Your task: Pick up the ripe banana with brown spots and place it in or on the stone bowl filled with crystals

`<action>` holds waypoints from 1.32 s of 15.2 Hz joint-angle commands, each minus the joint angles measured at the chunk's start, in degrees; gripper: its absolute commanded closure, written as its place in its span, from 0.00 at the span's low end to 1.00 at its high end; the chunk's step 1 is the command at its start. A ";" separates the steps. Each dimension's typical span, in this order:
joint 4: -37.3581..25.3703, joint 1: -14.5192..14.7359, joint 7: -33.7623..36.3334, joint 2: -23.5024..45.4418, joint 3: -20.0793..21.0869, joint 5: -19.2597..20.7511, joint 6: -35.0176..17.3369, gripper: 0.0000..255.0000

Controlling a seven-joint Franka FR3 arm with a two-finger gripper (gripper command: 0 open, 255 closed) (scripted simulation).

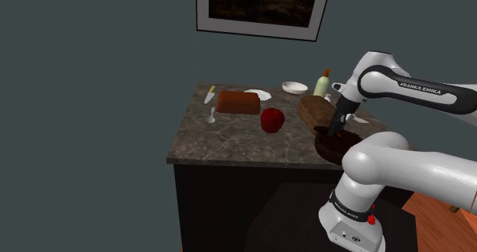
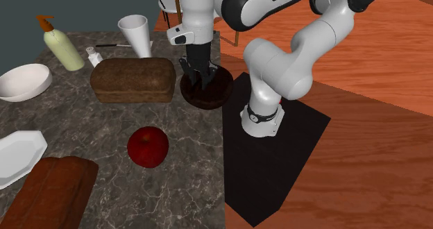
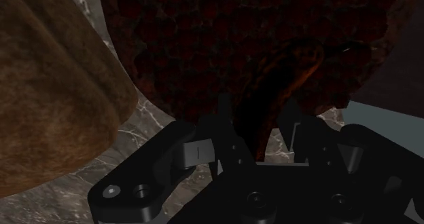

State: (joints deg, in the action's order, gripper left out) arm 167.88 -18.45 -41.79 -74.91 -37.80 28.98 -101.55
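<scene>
A dark round bowl [image 1: 334, 146] [image 2: 216, 94] heaped with dark red crystals [image 3: 204, 46] stands at the counter's edge nearest the stand. My gripper [image 1: 336, 128] [image 2: 199, 75] [image 3: 261, 121] hangs straight down just over it. In the wrist view a dark brown, curved banana [image 3: 285, 73] runs up between the two fingers, which sit close on either side of it. Its far end lies over the crystals. The fingers look shut on the banana.
A brown bread loaf [image 1: 312, 109] [image 2: 133, 80] lies right beside the bowl. A red apple [image 1: 272, 119] [image 2: 148, 146], a reddish loaf [image 1: 238, 101], a white bowl [image 2: 24, 82], a bottle [image 2: 61, 46], a white cup [image 2: 136, 35] and a plate [image 2: 17, 155] share the marble counter [image 2: 180, 186].
</scene>
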 commanded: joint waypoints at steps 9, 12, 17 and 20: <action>-1.71 1.06 0.45 0.33 1.61 -1.66 2.59 1.00; -3.83 1.94 0.73 0.35 3.14 -3.16 4.52 1.00; -7.52 3.31 1.14 0.81 5.47 -5.43 7.54 1.00; -9.82 4.08 1.35 1.30 6.73 -6.67 9.27 1.00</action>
State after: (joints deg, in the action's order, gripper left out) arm 158.78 -14.61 -40.50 -73.75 -31.47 22.71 -92.86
